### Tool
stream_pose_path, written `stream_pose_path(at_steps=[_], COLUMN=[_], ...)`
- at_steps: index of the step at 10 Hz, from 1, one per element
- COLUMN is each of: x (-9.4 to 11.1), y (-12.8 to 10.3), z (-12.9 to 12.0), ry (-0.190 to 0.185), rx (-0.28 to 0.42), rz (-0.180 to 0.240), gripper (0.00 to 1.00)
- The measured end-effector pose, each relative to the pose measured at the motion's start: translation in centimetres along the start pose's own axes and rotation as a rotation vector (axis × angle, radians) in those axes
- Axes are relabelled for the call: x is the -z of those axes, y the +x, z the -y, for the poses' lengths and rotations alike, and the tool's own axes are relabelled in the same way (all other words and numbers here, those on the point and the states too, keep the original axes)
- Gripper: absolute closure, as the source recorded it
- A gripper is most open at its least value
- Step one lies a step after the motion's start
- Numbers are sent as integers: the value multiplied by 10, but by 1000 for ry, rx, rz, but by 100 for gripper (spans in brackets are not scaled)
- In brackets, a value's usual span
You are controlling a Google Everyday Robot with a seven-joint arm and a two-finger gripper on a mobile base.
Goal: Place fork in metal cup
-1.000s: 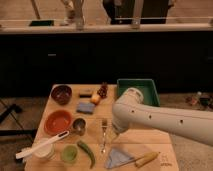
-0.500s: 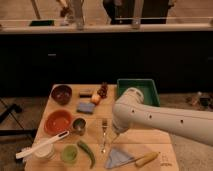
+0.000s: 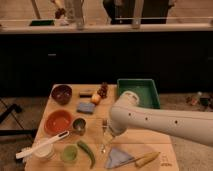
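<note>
Arm (image 3: 150, 117) reached in from the right over the tabletop (image 3: 150, 145), hiding most of the gripper (image 3: 112, 132). The gripper sat low, just right of the fork (image 3: 104, 134), jaws apart, nothing held. Orange bowl (image 3: 58, 121) touched the metal cup (image 3: 79, 125), which stood near, left of the fork. Fork lay flat, mid-tabletop.

Risks: the pinch skidding off the thin flat fork; the arm's swing toppling the cup; tines catching the narrow rim.

gripper (image 3: 108, 131) is hanging mid-frame just over the fork (image 3: 103, 143), jaws apart | fork is lying flat on the table (image 3: 132, 144) | metal cup (image 3: 79, 125) is standing left of it, by the orange bowl (image 3: 57, 121)
</note>
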Motion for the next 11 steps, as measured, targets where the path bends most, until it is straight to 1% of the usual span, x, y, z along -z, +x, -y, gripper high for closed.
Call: stream_pose_path(at_steps=[1,2,3,4,7,8,9,11], x=[-10,-17,-20,-24,-38,-43,-51,-58], y=[-6,-8,-9,-9,-10,-11,-13,-21], z=[-9,-16,-18,-20,-19,-19,-19,-22], ry=[-12,-15,-12,-5,19,17,6,-11], rx=[2,-7,-18,-45,-103,-112,-114,-102], rz=[4,11,19,29,51,54,61,71], gripper=[20,20,20,20,20,20,20,20])
